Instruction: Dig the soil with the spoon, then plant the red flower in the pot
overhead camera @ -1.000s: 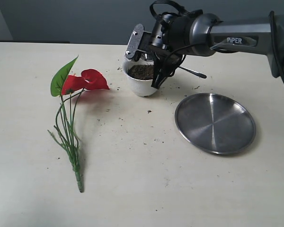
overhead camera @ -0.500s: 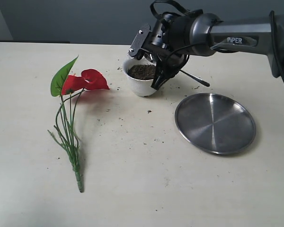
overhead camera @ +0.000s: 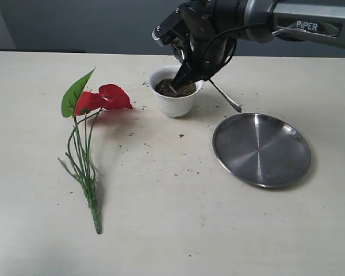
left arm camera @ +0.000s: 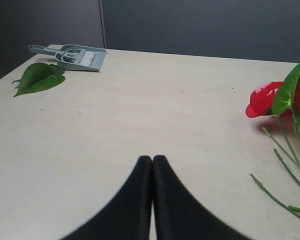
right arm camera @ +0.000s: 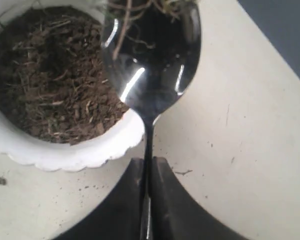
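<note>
The white pot (overhead camera: 175, 103) with a scalloped rim (right arm camera: 65, 156) stands at the table's back middle, filled with dark brown soil (overhead camera: 183, 89) (right arm camera: 45, 75). My right gripper (overhead camera: 183, 73) (right arm camera: 147, 162) hangs over the pot's right side, shut on the silver spoon (right arm camera: 150, 55). The spoon's bowl sits over the rim with fibres clinging at its tip, and its handle (overhead camera: 225, 96) slants away toward the plate. The red flower (overhead camera: 106, 98) (left arm camera: 262, 100) lies flat on the left, stems (overhead camera: 83, 167) pointing to the front. My left gripper (left arm camera: 152, 159) is shut, empty, just above the table and left of the flower.
A round steel plate (overhead camera: 261, 149) lies right of the pot. Soil crumbs (overhead camera: 181, 135) are scattered around the pot. In the left wrist view a grey-green dustpan with brush (left arm camera: 72, 56) and a loose green leaf (left arm camera: 37, 77) lie far off near the table's edge.
My right arm has lifted and swung over the pot, tilting the spoon so its bowl is now clear of the soil and its handle points down toward the plate. The flower has not moved.
</note>
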Robot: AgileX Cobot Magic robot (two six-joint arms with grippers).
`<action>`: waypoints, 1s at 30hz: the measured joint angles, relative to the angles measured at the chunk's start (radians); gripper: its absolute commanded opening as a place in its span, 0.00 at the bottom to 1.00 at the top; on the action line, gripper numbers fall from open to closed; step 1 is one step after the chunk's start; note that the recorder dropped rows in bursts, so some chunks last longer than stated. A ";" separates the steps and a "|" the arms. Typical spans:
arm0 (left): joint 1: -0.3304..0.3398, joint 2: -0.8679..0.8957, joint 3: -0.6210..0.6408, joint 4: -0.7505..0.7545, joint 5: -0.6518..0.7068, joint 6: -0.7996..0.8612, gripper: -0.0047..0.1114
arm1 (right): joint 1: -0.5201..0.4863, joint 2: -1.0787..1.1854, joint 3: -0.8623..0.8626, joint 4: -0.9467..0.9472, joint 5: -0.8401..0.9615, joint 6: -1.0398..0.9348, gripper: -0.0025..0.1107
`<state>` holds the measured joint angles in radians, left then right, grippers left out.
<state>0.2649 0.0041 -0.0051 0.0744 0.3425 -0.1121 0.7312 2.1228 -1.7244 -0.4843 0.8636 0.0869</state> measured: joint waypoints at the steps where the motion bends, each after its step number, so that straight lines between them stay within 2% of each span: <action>1: 0.000 0.000 0.000 0.000 0.000 0.000 0.04 | -0.004 0.000 0.000 0.026 0.014 0.000 0.02; 30: 0.000 0.000 0.000 0.000 0.000 0.000 0.04 | -0.019 0.000 0.000 0.170 0.054 -0.013 0.02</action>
<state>0.2649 0.0041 -0.0051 0.0744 0.3425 -0.1121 0.7126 2.1228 -1.7244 -0.3139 0.9172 0.0739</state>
